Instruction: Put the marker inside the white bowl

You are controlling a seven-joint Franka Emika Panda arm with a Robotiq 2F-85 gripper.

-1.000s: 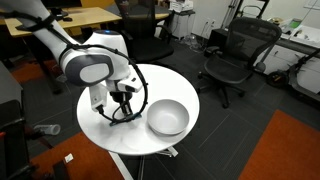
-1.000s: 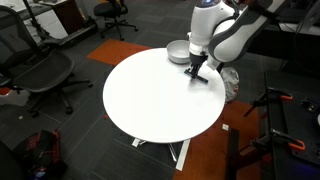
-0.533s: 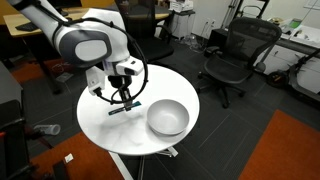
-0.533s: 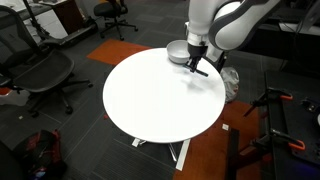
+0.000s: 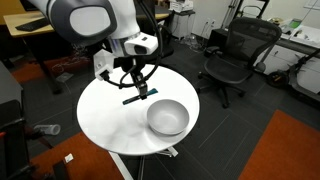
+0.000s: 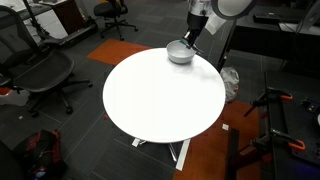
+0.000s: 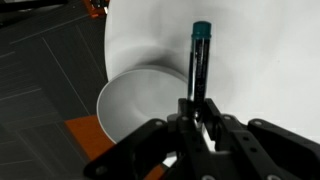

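– Over the round table (image 5: 103, 112), clear of its top, where exactly is the marker (image 5: 133, 98)?

– In the gripper (image 5: 139, 90), pinched between the two jaws, which are drawn in narrow on its barrel. In an exterior view it hangs roughly level, just beside the white bowl (image 5: 168, 116) and not yet over it. In the wrist view the marker (image 7: 198, 60) pokes out ahead of the gripper (image 7: 196, 104), teal end foremost, with the white bowl (image 7: 138, 95) below and off to one side.

– How do you reckon it handles?

– Light and stiff, I'd say: a slim plastic barrel that won't bend. It is smooth and round, though, so it could swivel or slide in the pinch if the arm swings hard.

– Is the hold a good one?

– It looks to sit near the middle, with some of the length sticking out on each side. For so light a thing this should serve.

– And fragile?

– Hardly. A short drop into the bowl shouldn't hurt it, though it may rattle on those smooth sides. The bowl is deep enough to keep it in, I'd judge.
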